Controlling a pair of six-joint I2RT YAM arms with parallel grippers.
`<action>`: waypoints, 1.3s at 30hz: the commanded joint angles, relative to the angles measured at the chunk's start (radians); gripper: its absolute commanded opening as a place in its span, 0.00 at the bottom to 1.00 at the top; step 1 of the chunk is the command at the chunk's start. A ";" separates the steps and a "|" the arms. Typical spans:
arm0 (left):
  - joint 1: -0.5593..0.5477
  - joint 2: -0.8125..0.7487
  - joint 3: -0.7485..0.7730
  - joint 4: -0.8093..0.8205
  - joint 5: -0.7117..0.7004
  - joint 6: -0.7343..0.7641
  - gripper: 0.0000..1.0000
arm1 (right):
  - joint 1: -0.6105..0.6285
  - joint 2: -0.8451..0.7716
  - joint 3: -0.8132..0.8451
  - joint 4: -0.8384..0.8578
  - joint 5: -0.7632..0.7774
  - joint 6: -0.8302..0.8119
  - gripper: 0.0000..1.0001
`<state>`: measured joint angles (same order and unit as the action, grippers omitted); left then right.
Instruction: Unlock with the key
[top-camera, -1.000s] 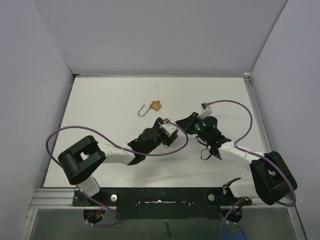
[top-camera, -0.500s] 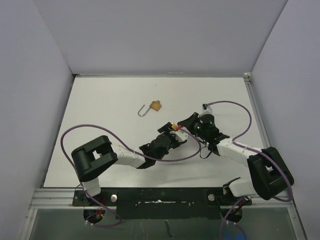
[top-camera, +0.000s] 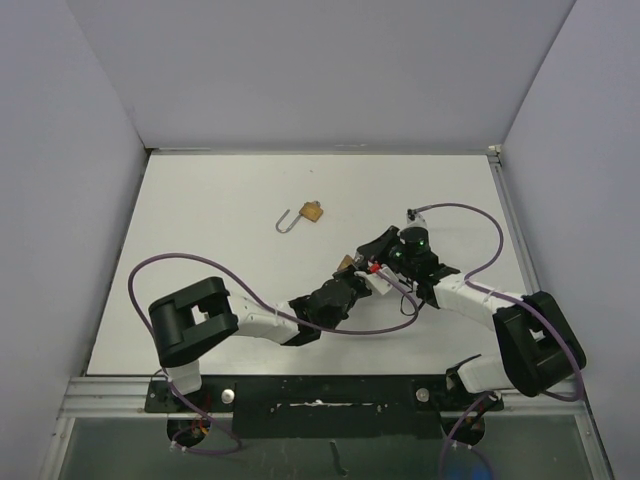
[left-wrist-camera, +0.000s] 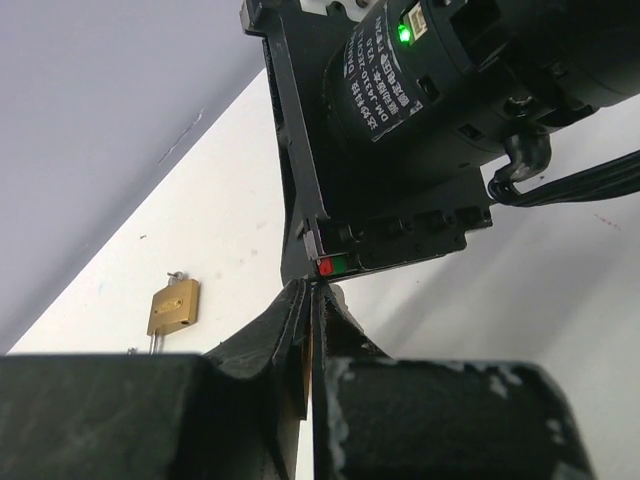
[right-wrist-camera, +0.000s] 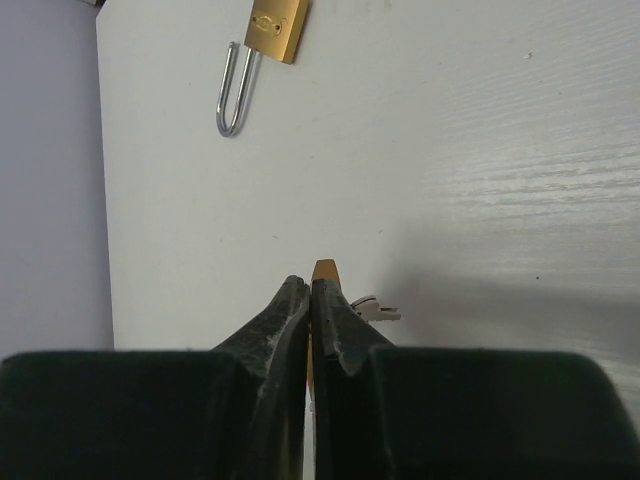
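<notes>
The right gripper (right-wrist-camera: 308, 285) had its fingers clenched on a second brass padlock; a short brass-coloured tab stuck out just past the tips, and the rest of it was hidden between the pads; a small silvery bit (right-wrist-camera: 375, 311) showed just beside the right-hand finger, and whether it belonged to the key could not be told. The left gripper (left-wrist-camera: 306, 292) had its fingers pressed together tip to tip; a thin brownish line ran down the slit, and whether anything was pinched there could not be told; those tips sat right up against the underside of the right gripper's black body, at a small red and green label (left-wrist-camera: 331, 266). From above, the two arms met near the middle of the white tabletop (top-camera: 220, 260), with the brass tab at the meeting point. The other brass padlock (top-camera: 312, 211) lay flat on the tabletop beyond both grippers, apart from them and untouched; its steel shackle (right-wrist-camera: 232, 100) was swung out of the body, hanging open to one side; the key was not in the padlock.
</notes>
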<state>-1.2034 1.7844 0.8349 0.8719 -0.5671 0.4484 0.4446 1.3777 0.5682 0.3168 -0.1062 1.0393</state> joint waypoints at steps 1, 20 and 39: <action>0.009 -0.067 0.102 0.352 0.057 -0.026 0.00 | 0.049 -0.014 -0.005 -0.037 -0.125 -0.009 0.00; 0.116 -0.075 0.023 0.318 0.095 -0.205 0.00 | 0.009 0.015 -0.035 0.009 -0.181 -0.027 0.00; 0.186 -0.121 -0.029 0.276 0.110 -0.317 0.11 | -0.022 0.127 -0.044 0.065 -0.250 -0.043 0.00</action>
<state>-1.0237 1.7363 0.8131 1.0706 -0.4446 0.1547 0.4259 1.4876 0.5079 0.3012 -0.3080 1.0050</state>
